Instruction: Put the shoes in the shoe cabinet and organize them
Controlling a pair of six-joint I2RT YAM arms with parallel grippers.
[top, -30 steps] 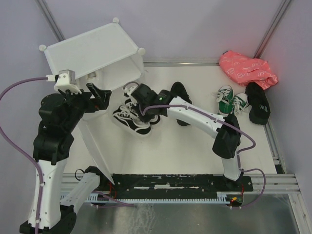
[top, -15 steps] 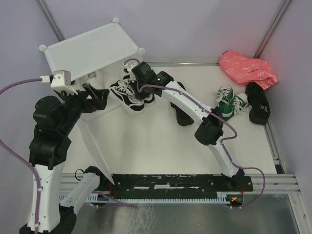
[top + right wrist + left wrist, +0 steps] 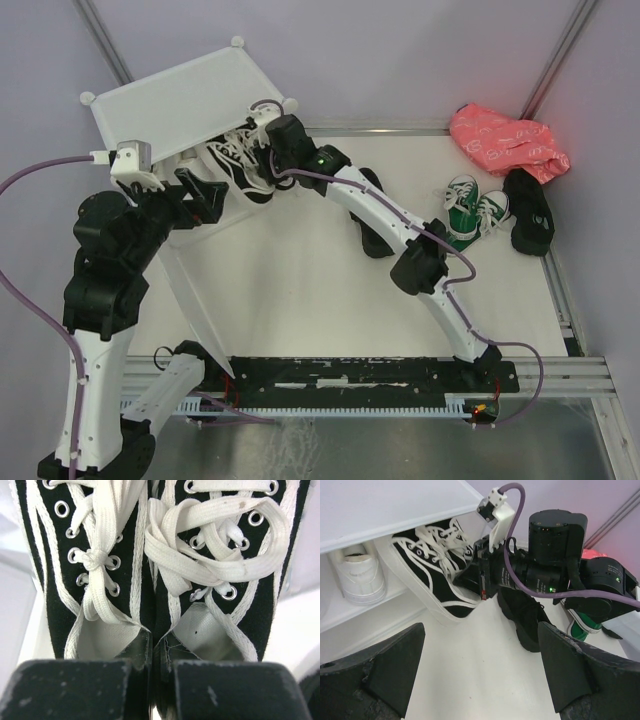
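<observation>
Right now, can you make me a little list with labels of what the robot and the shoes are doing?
Right gripper: shut on black sneakers, pinching both by their inner collars
Sneakers' place: toes under the cabinet top, heels outside
Left gripper: open, holding nothing
Inside already: white sneaker
Waiting outside: green sneakers, black shoes
</observation>
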